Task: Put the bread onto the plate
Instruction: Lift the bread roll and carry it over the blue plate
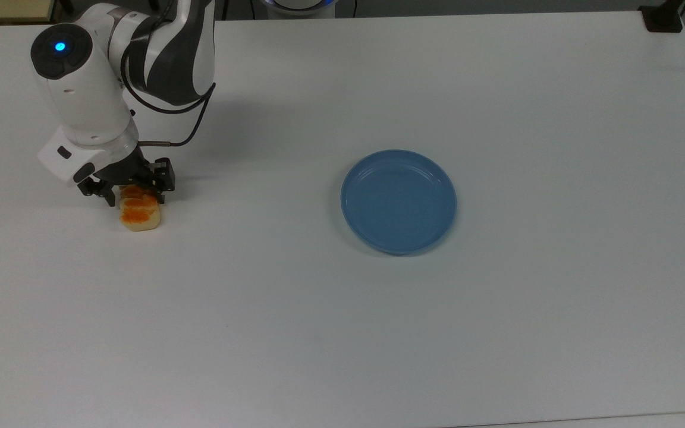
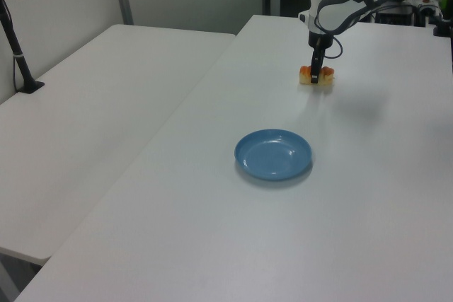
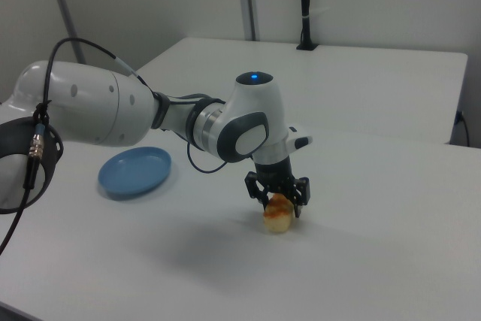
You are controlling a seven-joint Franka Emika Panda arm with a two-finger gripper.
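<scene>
The bread (image 1: 139, 215), a small loaf with a glossy orange top, lies on the white table near the top view's left edge. My gripper (image 1: 135, 198) has come down over its far end and stands open, one finger (image 1: 165, 185) on each side of the loaf, with gaps showing between the fingers and the bread. In the right view the gripper (image 3: 278, 202) straddles the bread (image 3: 276, 218) just above the tabletop. The blue plate (image 1: 399, 201) sits empty near the table's middle, far to the top view's right of the bread. The left view has the gripper (image 2: 314, 76) over the bread (image 2: 327, 74), beyond the plate (image 2: 273, 154).
The white arm (image 1: 90, 89) reaches in from the top view's upper left. A second white table (image 2: 92, 104) adjoins on the left view's left. A black camera stand base (image 1: 663, 18) sits at the top view's far right corner.
</scene>
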